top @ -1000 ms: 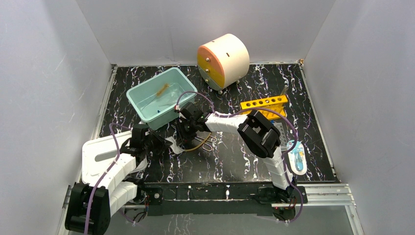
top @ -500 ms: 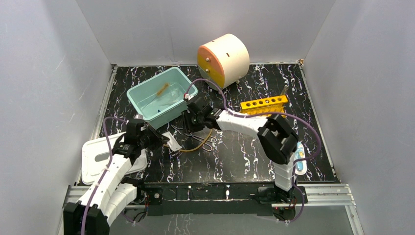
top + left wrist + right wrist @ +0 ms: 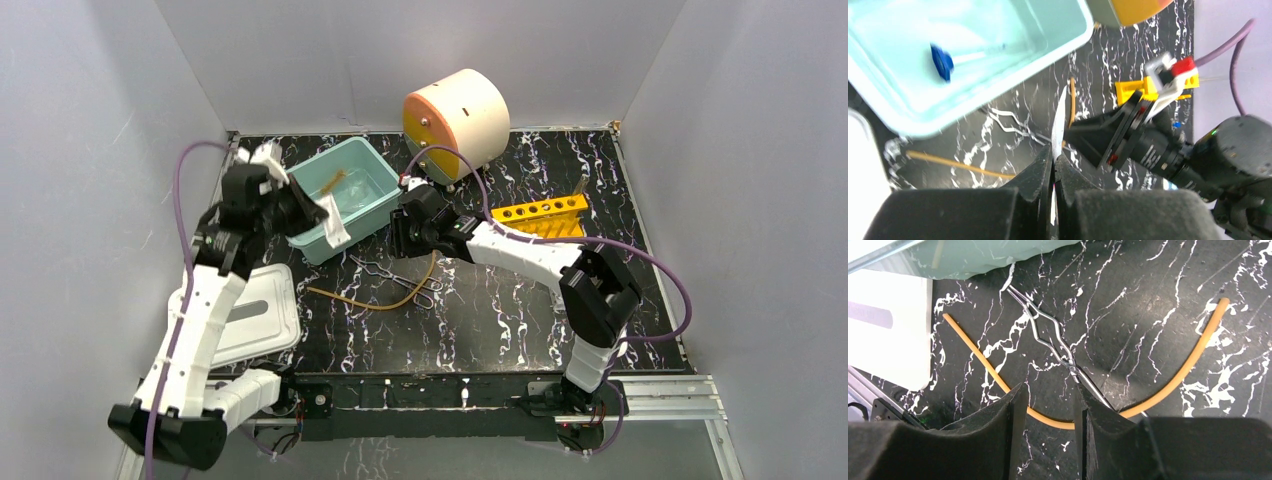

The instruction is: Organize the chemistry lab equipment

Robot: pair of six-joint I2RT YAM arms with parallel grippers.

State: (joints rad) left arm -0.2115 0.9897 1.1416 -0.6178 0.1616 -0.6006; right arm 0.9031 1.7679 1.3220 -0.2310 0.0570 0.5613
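Note:
My left gripper (image 3: pixel 312 212) is shut on the white packet (image 3: pixel 336 226) and holds it raised at the near rim of the teal bin (image 3: pixel 372 158). In the left wrist view the packet (image 3: pixel 1060 117) shows edge-on between the shut fingertips (image 3: pixel 1053 152). A blue-capped tube (image 3: pixel 941 61) and a brown brush (image 3: pixel 333 183) lie in the bin. My right gripper (image 3: pixel 402 236) is open and empty above the metal forceps (image 3: pixel 396 278), which also show in the right wrist view (image 3: pixel 1048 335). The yellow holed rack (image 3: pixel 540 214) stands to the right. The funnel is out of view and the well plate is partly in view beside my right arm.
An orange rubber tube (image 3: pixel 375 302) curves over the forceps, also in the right wrist view (image 3: pixel 988 365). A white lid (image 3: pixel 255 318) lies at the near left. A cream and orange drum (image 3: pixel 457 122) stands at the back. Grey walls enclose the table.
My left arm has lifted the white packet from beside the lid up and back to the bin's near rim. My right gripper has drawn back and right, off the forceps.

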